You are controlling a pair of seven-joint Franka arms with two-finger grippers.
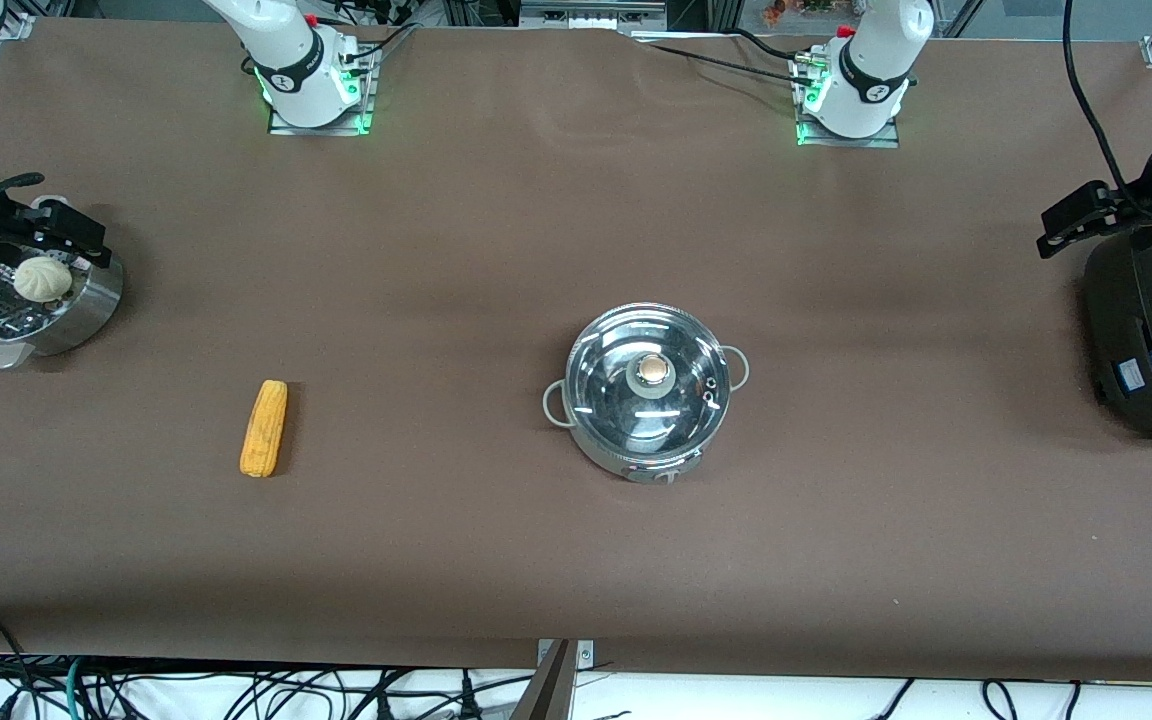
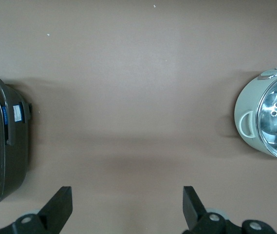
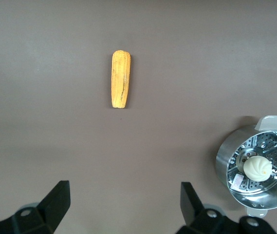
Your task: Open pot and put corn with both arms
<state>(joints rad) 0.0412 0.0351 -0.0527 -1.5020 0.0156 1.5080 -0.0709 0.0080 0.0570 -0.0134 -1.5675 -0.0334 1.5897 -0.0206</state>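
Observation:
The pot (image 1: 648,392) stands mid-table, shiny steel with pale loop handles, its glass lid (image 1: 681,400) with tan knob (image 1: 652,371) resting on it. One edge of the pot (image 2: 269,117) shows in the left wrist view. The corn (image 1: 264,428) lies flat on the brown cloth toward the right arm's end, well apart from the pot; it shows as the corn (image 3: 120,79) in the right wrist view. My right gripper (image 3: 125,190) hangs open and empty over bare cloth beside the steamer basket. My left gripper (image 2: 127,195) is open and empty over bare cloth between rice cooker and pot.
A perforated steel steamer basket (image 1: 86,310) holding a white bun (image 1: 42,279) sits at the right arm's end of the table. A black rice cooker (image 1: 1151,330) stands at the left arm's end. Cables hang along the table's front edge.

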